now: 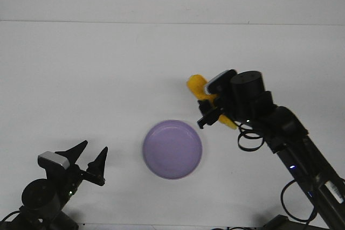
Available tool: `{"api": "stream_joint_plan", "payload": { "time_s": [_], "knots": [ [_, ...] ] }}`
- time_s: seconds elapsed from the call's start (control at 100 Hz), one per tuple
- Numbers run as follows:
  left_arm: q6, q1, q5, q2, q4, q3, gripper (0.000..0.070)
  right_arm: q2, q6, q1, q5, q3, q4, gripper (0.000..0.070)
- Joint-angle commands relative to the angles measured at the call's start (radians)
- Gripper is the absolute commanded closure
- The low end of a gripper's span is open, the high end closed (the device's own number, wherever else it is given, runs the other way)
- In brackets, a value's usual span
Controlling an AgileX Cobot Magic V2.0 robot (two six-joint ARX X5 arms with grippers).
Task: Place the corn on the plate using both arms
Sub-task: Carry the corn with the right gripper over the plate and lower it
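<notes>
The corn [196,86] is a yellow-orange cob to the upper right of the plate, running from its thick end at the upper left down to a tip [228,123] at the lower right. My right gripper [207,104] is shut across the middle of the corn, one finger [220,81] on the far side and one [207,118] on the near side. I cannot tell whether the cob is off the table. The lavender plate [172,150] lies empty on the table at centre front. My left gripper [95,146] is open and empty at the front left, well apart from the plate.
The white table [108,68] stretches to its far edge at the back. The right arm [291,138] with looped black cables rises from the front right corner. The left arm's wrist block [54,161] sits near the front edge.
</notes>
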Motion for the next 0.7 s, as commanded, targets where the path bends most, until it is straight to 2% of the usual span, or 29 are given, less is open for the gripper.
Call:
{"api": "stream_joint_plan", "payload": {
  "time_s": [0.0,0.13,0.33,0.69],
  "knots": [
    [-0.006,-0.004,-0.004,0.004,0.01,0.006,0.0237,0.019,0.046,0.08,0.0,-0.03,0.031,0.0385],
    [-0.006,-0.004,-0.004,0.004,0.01,0.006,0.0237,0.019,0.117,0.213,0.021,-0.169,0.154,0.0385],
    [-0.006,-0.004,-0.004,0.004,0.01,0.006,0.0237,0.047,0.209,0.315,0.054,-0.375,0.372,0.0385],
    [-0.006,-0.004,-0.004,0.004,0.01,0.006,0.0237,0.221,0.205,0.35,0.09,-0.433,0.499,0.0385]
  ]
}}
